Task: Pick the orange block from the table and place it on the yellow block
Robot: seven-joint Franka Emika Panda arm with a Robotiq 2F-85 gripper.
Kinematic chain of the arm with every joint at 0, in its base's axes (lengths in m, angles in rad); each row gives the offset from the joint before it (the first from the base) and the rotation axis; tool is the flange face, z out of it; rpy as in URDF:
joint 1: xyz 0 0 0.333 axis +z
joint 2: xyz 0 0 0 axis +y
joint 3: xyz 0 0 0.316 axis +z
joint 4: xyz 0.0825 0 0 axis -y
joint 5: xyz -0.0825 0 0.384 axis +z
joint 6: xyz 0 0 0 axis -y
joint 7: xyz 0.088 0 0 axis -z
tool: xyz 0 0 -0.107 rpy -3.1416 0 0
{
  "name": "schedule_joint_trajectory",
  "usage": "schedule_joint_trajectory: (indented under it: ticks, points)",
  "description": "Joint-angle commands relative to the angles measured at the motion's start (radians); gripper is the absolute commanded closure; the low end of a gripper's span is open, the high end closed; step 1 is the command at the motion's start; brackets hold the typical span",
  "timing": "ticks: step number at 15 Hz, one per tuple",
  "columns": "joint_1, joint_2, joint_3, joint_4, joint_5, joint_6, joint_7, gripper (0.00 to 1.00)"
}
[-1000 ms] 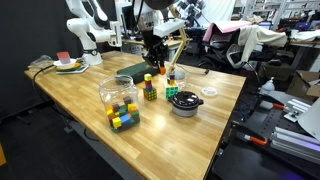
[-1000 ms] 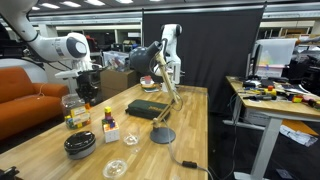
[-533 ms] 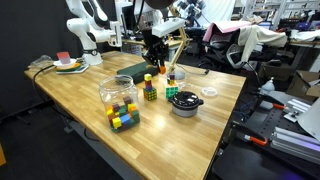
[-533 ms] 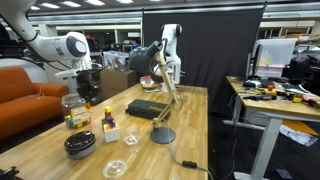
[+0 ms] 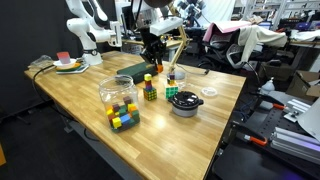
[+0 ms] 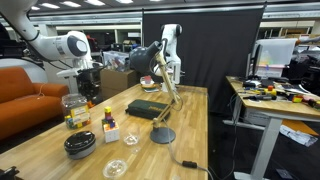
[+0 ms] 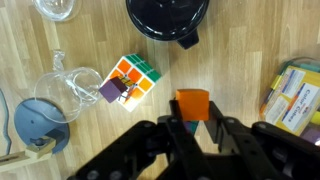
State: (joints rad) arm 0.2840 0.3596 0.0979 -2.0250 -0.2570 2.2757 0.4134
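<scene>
Gripper (image 7: 195, 124): enters from the bottom edge of the wrist view, its jaws pressed against two opposite sides of the orange block, which it grips.
Orange block (image 7: 192, 103): held between the fingers and clear of the wood; its top face shows fully. In the exterior views it can be picked out under the tool.
Yellow block: on top of the stacked cubes in the exterior views.
Puzzle cube (image 7: 132, 80): multicoloured, resting on the table near the held block, tilted against the frame edges.
Lamp base (image 7: 34, 121): round and grey-blue, at the view's edge left of the puzzle cube.
Black bowl (image 7: 168, 18): on the wood past the orange block, well apart from it; also seen in an exterior view (image 5: 184, 103).
Clear jar (image 5: 119, 103): upright on the table, with coloured cubes inside.
Table (image 5: 70, 90): wooden top carrying all of the above.
Arm (image 6: 72, 46): white, reaching over the table.
</scene>
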Motion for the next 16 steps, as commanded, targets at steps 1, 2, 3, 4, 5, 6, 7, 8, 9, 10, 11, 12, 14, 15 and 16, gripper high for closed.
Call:
schedule_joint_trajectory:
  ticks: [1,2,3,4,5,6,7,8,9,10,11,12,14,15,16]
  points:
    - [-0.002,0.045,-0.005,0.069,0.007,0.011,-0.029,0.93]
    - [-0.002,0.062,-0.006,0.091,0.010,0.013,-0.033,0.93]
    - [-0.002,0.077,-0.007,0.110,0.014,0.016,-0.036,0.93]
    - [-0.006,0.096,-0.006,0.132,0.026,0.024,-0.040,0.93]
    - [-0.009,0.113,-0.006,0.151,0.039,0.028,-0.041,0.93]
    - [-0.014,0.129,-0.004,0.169,0.060,0.035,-0.047,0.93]
    - [-0.014,0.140,-0.008,0.183,0.071,0.043,-0.045,0.93]
    - [-0.015,0.148,-0.010,0.193,0.085,0.053,-0.046,0.93]
    - [0.005,0.133,-0.024,0.168,0.062,0.044,-0.026,0.71]
    - [0.004,0.142,-0.025,0.182,0.069,0.046,-0.027,0.71]
    - [0.004,0.147,-0.026,0.188,0.073,0.046,-0.027,0.71]
    - [0.003,0.147,-0.025,0.189,0.075,0.046,-0.027,0.71]
    - [0.003,0.147,-0.025,0.189,0.076,0.046,-0.027,0.93]
    - [0.007,0.153,-0.031,0.195,0.068,0.038,-0.022,0.93]
    - [0.009,0.157,-0.033,0.198,0.066,0.031,-0.022,0.93]
